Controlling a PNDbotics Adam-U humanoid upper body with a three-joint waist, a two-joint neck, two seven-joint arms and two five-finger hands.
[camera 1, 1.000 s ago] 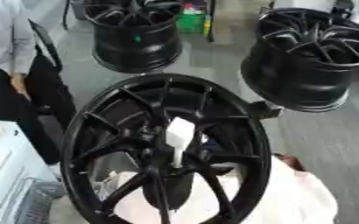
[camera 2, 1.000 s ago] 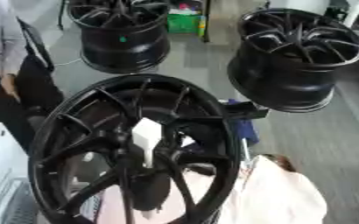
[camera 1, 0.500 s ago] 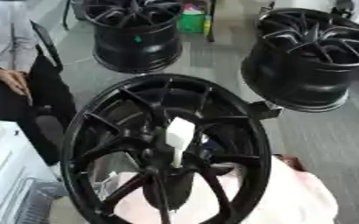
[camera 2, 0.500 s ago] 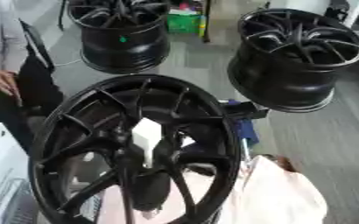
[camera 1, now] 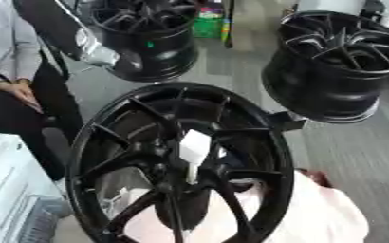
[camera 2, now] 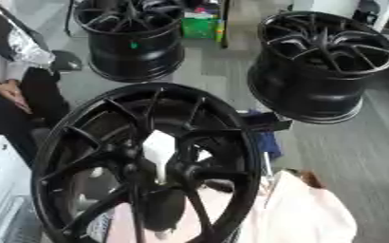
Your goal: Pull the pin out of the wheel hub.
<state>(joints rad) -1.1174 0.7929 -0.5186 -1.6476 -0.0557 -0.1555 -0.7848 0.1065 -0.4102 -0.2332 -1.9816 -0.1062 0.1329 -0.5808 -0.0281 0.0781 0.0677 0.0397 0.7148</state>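
A large black wheel hub (camera 1: 106, 156) stands tilted in the middle, its spokes facing me. A white pin (camera 1: 193, 148) sticks out of its centre. My left arm, black with a silver part (camera 1: 96, 46), comes in at the upper left, close to the camera and well above and left of the hub. It is blurred, and it touches neither the hub nor the pin. The right hand shows in neither view.
A pale pink cloth (camera 1: 322, 218) lies under the hub at the lower right. Two more black wheels stand behind, one at the back left (camera 1: 148, 42) and one at the back right (camera 1: 339, 61). A white box (camera 1: 7, 190) sits at the lower left. A seated person (camera 1: 7, 57) is at the left edge.
My left arm has come into view at the upper left. The hub and its pin have not moved.
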